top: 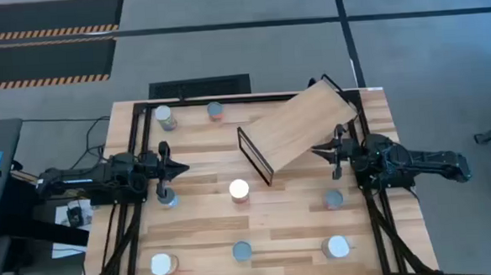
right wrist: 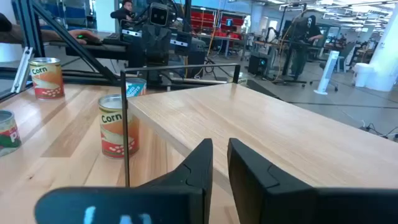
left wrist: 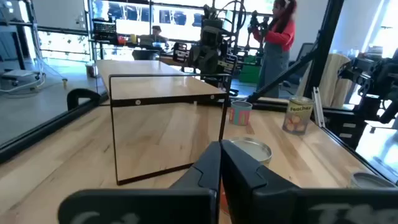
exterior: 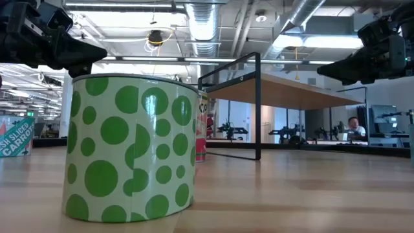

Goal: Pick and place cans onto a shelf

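The shelf [top: 300, 128], a light-wood board on a thin black frame [top: 255, 158], stands turned slantwise on the table's far middle; it also shows in the low view [exterior: 284, 90]. Several cans stand upright on the table: two at the far left [top: 166, 116] [top: 216, 111], two mid-table [top: 240, 190] [top: 166, 196], one at the right [top: 334, 199], three along the near edge [top: 161, 265] [top: 242, 252] [top: 338, 247]. My left gripper [top: 182, 167] is shut and empty, left of the shelf. My right gripper [top: 318, 153] is partly open and empty, at the shelf's right edge and above its board [right wrist: 280, 137].
A green-dotted can [exterior: 129, 149] stands close to the low camera. In the left wrist view a silvery-topped can [left wrist: 249, 150] stands just past my fingers, before the shelf frame [left wrist: 168, 130]. Black rails run along the table's left and right edges [top: 120, 237]. People stand in the room beyond.
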